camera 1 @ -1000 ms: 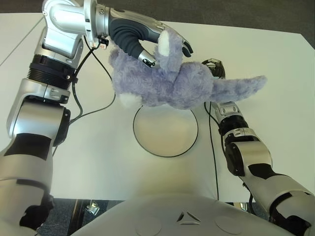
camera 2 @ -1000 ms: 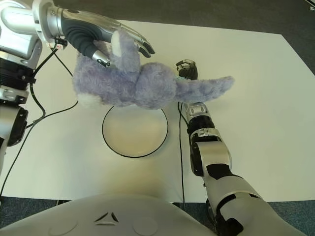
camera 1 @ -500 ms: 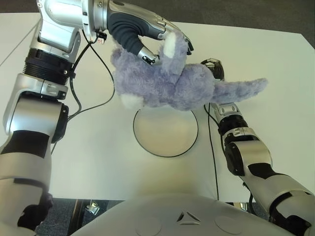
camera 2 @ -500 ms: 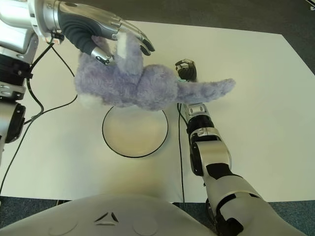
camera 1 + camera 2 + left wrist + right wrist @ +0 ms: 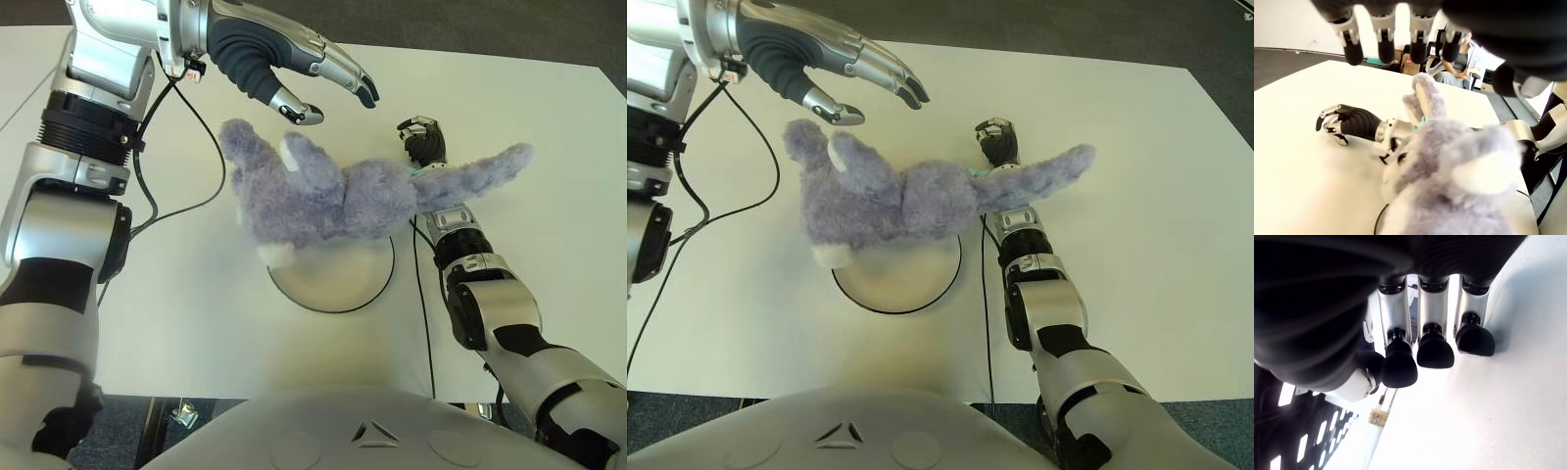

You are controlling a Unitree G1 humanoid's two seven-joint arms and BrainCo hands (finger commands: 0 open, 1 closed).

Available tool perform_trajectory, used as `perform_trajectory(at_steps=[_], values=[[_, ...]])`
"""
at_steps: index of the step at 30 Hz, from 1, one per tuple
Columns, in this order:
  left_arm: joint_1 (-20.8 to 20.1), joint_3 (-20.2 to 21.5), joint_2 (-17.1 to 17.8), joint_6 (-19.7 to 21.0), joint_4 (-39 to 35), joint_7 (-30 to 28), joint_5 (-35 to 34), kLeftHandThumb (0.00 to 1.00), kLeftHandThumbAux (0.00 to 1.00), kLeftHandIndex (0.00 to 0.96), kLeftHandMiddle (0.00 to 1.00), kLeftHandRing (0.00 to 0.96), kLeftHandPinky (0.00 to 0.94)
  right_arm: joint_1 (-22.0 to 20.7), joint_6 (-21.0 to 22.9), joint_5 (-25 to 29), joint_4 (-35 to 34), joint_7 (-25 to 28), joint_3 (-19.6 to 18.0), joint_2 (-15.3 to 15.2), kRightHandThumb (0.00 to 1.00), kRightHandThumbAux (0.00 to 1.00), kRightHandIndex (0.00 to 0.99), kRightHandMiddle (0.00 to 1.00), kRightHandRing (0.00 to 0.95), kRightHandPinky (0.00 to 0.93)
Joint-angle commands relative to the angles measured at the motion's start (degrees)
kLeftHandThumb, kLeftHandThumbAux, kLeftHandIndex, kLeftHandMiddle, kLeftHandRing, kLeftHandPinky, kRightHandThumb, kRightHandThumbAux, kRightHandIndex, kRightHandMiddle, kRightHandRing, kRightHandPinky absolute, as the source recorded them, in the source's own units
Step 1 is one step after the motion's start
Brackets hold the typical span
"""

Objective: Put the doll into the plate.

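1. Task status: the purple plush doll (image 5: 323, 196) is out of the hand and lies across the far part of the round white plate (image 5: 333, 284), which sits on the white table (image 5: 196, 313).
2. Placement: the doll's body covers the plate's far rim. Its leg end overhangs toward the robot's left, and its long ears stretch off to the right, over the right forearm (image 5: 456, 230). Whether the doll has fully settled cannot be determined.
3. Left hand (image 5: 294, 73): it is raised above the doll's leg end, apart from it. The fingers (image 5: 338, 73) are spread and hold nothing. The left wrist view confirms this, with bare fingertips (image 5: 1383, 46) above the plush.
4. Right hand (image 5: 423, 142): it shows just beyond the doll's ears, on the right side of the plate. Its fingers (image 5: 1432, 350) are curled and empty.
5. Remaining work, as a judgement: the release appears done. What is left is to confirm that the doll stays on the plate and to withdraw the left arm.
6. Change from the earlier frames: half a second ago the left hand gripped the doll by the leg end and held it above the plate. The hand has since opened, and the doll has dropped lower onto the plate. The right hand has not moved.
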Motion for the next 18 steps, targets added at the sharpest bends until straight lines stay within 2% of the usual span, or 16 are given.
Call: perform_trajectory(at_steps=[1, 8, 13, 18], values=[[-0.34, -0.23, 0.29, 0.20, 0.01, -1.57, 0.03, 0.575, 0.181, 0.000, 0.000, 0.000, 0.000, 1.01, 1.30, -1.00, 3.20, 0.95, 0.79, 0.34, 0.712, 0.716, 0.442, 0.820, 0.817, 0.832], [-0.70, 1.06, -0.48, 1.99, 0.91, -1.92, -2.82, 0.569, 0.197, 0.000, 0.000, 0.000, 0.000, 0.56, 0.25, -0.52, 4.46, 1.19, 0.46, -0.05, 0.710, 0.717, 0.442, 0.810, 0.805, 0.802], [-0.42, 1.83, -0.82, 1.10, 1.80, -1.69, -3.64, 0.559, 0.200, 0.000, 0.000, 0.000, 0.000, 0.90, -0.01, 0.01, 3.37, 0.86, -0.06, 0.27, 0.709, 0.719, 0.442, 0.814, 0.812, 0.821], [-0.65, 2.23, -1.06, -0.06, 2.54, -1.82, -3.51, 0.568, 0.203, 0.000, 0.000, 0.000, 0.000, 0.96, -0.36, 0.68, 3.42, 1.28, -0.59, 0.33, 0.709, 0.719, 0.442, 0.809, 0.808, 0.790]])
